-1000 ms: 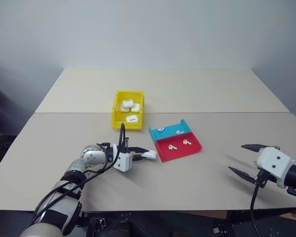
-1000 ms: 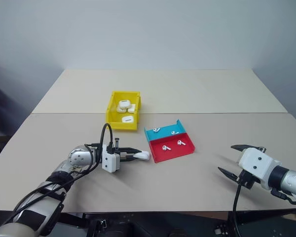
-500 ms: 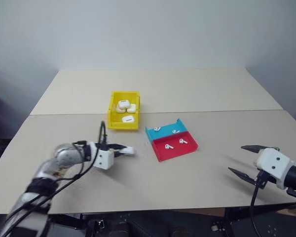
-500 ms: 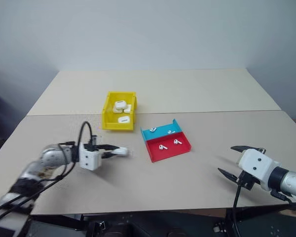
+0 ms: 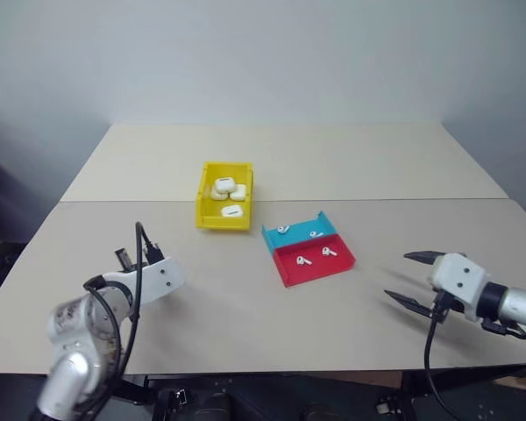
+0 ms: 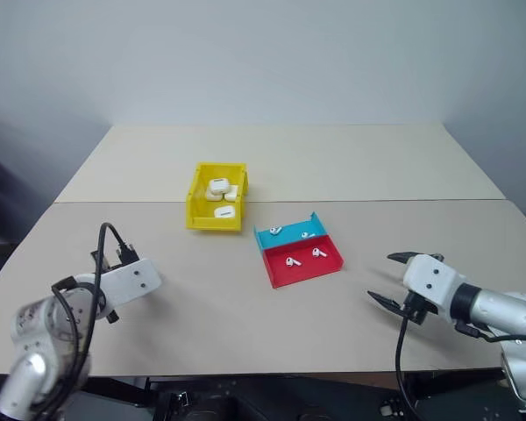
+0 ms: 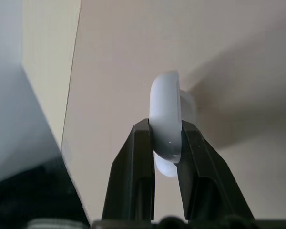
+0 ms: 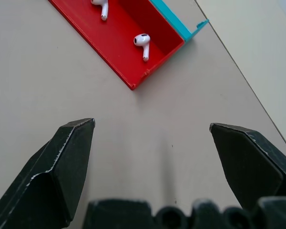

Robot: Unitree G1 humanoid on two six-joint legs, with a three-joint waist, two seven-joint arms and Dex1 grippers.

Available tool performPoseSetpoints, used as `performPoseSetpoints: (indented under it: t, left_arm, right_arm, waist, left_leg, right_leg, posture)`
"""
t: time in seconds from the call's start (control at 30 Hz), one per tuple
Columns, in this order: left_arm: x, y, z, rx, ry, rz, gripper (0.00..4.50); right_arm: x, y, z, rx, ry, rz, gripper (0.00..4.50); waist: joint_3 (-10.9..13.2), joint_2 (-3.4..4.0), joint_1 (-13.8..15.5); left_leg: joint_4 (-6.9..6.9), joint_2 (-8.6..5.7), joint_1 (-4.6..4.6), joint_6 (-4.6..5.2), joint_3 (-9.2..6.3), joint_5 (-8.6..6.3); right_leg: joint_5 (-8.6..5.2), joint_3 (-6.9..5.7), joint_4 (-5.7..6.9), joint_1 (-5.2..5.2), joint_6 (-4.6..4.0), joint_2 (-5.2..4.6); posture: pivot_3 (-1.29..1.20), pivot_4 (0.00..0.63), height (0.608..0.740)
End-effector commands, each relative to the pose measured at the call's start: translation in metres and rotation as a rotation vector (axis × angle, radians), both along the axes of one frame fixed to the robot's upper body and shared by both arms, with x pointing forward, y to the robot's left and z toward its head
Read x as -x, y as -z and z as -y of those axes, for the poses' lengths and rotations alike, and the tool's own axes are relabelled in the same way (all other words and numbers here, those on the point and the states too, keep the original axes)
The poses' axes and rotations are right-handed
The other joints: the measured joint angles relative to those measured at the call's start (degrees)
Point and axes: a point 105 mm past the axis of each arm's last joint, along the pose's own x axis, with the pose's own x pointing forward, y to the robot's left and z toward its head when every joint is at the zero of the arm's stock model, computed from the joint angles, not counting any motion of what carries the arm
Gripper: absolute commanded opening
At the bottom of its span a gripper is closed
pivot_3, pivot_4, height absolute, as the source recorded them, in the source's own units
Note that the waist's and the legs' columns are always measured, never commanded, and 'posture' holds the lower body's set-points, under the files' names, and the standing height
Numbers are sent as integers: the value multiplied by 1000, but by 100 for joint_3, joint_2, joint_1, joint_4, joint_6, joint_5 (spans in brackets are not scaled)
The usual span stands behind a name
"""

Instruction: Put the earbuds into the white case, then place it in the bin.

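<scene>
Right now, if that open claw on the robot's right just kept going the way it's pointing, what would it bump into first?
Probably the red and teal tray. The right gripper aims low over bare table toward it, though depth is unclear.

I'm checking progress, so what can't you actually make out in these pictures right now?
- White case, left wrist view: pinched edge-on in the left gripper; lid seam and contents hidden.
- Left gripper, eye views: fingers and case hidden behind its housing.
- Cases in the bin: too small to count surely.
</scene>
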Motion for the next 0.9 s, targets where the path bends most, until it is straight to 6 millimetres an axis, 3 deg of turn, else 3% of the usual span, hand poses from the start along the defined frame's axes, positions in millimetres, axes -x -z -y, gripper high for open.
performPoseSetpoints:
  t: [0.03,0.13,0.3,0.63,0.87,0.9]
  left_arm:
    - [10,-8,-13,-114,-194,32,363]
    - [13,1,-13,-135,-279,30,363]
    - [5,18,-4,-24,-421,89,363]
    - [-16,14,11,9,-429,237,363]
    - [-19,9,15,109,-456,264,2653]
    - [-19,9,16,118,-457,257,2653]
  right_arm:
    - [-7,-10,-3,25,-43,38,4500]
    - [-11,-10,-5,24,-58,40,4500]
    - [-12,-9,-5,27,-68,41,4500]
    - [-6,-10,1,53,-50,43,4500]
    - [-4,-9,2,59,-44,42,4500]
    - [-4,-9,1,57,-44,43,4500]
  waist:
    - [0,0,5]
    - [1,-2,20]
    - [-1,-2,49]
    - [0,-4,21]
    - [0,-5,32]
    - [0,-5,30]
  left_leg:
    - [0,-1,0,0,1,0]
    - [0,-1,-3,1,0,-1]
    - [3,-4,-9,4,-2,-2]
    - [6,-5,-9,6,-5,-2]
    - [10,-7,-9,6,-6,-2]
    - [9,-7,-10,6,-6,-2]
  right_leg:
    - [0,1,-2,1,0,0]
    - [0,0,-5,1,-1,-3]
    - [1,-2,-3,2,-1,-12]
    - [1,-1,4,1,0,-16]
    - [1,-3,6,2,0,-16]
    - [1,-3,5,1,0,-16]
  posture:
    - [0,150,740]
    - [0,150,740]
    - [0,150,740]
    - [0,150,740]
    - [0,150,740]
    - [0,150,740]
